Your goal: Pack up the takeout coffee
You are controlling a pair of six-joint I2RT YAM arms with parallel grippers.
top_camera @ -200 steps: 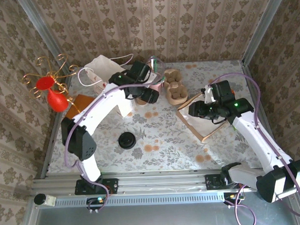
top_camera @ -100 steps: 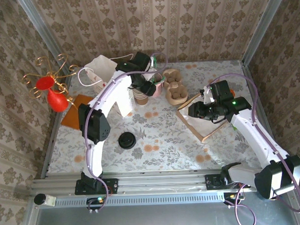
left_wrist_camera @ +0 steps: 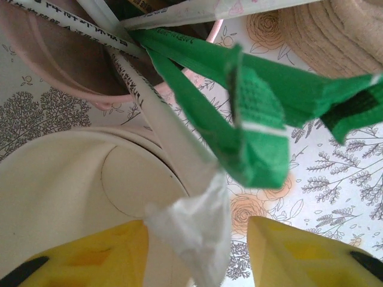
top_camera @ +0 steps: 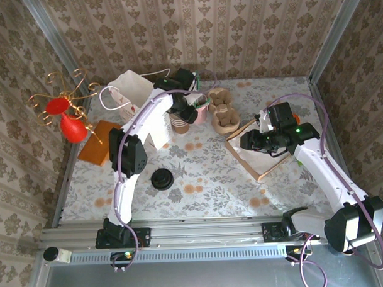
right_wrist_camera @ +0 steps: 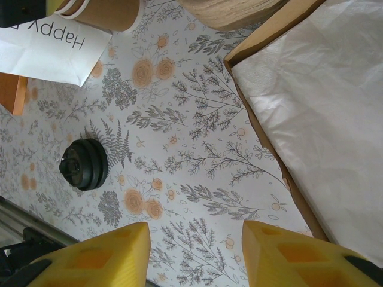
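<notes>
Yellow fingers of the left gripper stand apart, clamped on nothing, just beside the white paper bag. A paper-wrapped straw hangs its crumpled end into the gap; whether it touches either finger I cannot tell. Below one finger sits a lidless cream paper cup. The right gripper, well apart from the bag, has its fingers spread and empty above the floral table. Where the lidded coffee stands I cannot tell. A small stack of black lids lies flat on the table, near the bag.
</notes>
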